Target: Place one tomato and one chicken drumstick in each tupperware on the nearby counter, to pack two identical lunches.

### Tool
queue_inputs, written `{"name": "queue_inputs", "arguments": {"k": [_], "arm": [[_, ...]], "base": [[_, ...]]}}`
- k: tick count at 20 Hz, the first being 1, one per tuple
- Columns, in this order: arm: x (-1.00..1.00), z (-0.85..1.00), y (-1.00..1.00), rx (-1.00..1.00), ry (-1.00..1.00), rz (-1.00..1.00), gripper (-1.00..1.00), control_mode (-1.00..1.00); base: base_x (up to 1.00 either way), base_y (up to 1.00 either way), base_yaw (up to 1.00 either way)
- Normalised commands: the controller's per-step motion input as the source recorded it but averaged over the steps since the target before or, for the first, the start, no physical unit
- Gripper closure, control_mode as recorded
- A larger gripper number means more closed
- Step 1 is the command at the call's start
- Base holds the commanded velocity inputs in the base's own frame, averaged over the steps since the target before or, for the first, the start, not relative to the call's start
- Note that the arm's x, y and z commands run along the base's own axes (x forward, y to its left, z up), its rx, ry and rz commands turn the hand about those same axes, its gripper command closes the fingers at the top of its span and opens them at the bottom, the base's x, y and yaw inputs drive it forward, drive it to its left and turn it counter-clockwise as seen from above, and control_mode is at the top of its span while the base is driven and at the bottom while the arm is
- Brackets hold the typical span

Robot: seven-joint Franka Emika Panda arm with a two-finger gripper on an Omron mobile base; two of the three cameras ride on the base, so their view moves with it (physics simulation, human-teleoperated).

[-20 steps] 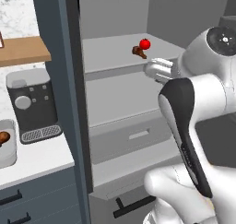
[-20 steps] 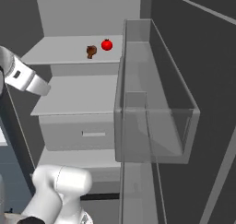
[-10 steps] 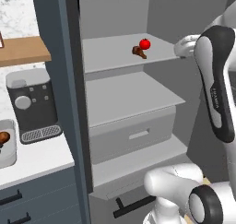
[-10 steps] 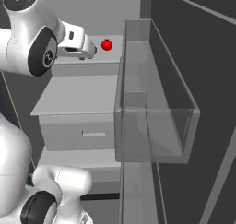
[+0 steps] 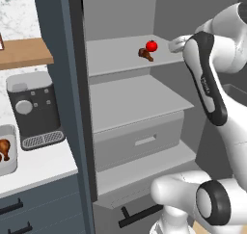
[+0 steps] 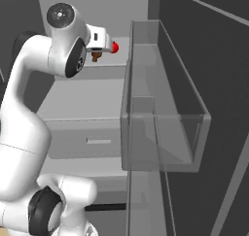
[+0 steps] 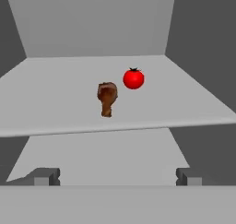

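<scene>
Gripper (image 7: 118,177) was spread wide & empty, held level w/ the top fridge shelf (image 7: 55,103), prob. lining up a straight reach-in. Chicken drumstick (image 7: 107,97) lay on that shelf ahead of gripper, just left of its centre line, thin end toward the hand, so likely the first pick. Tomato (image 7: 133,78) sat beyond & slightly right of the drumstick, near it but apart. Tupperware (image 5: 6,151) on the counter (image 5: 43,165), well off to the left, had a drumstick in it.
</scene>
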Motion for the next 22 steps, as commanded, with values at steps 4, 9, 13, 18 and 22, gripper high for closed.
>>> {"name": "queue_inputs", "arguments": {"k": [4, 9, 13, 18, 22], "arm": [[1.0, -0.2, 0.14, 0.0, 0.11, 0.0, -1.0, -1.0], [1.0, -0.04, 0.15, 0.0, 0.1, 0.0, -1.0, -1.0], [1.0, -0.02, 0.42, 0.0, 0.15, 0.0, -1.0, -1.0], [0.65, -0.3, 0.21, 0.0, 0.02, 0.0, -1.0, -1.0], [0.29, -0.51, 0.06, 0.0, 0.0, 0.0, -1.0, -1.0]], "base": [[0.0, 0.0, 0.0], [0.0, 0.0, 0.0], [0.0, 0.0, 0.0], [0.0, 0.0, 0.0], [0.0, 0.0, 0.0]]}}
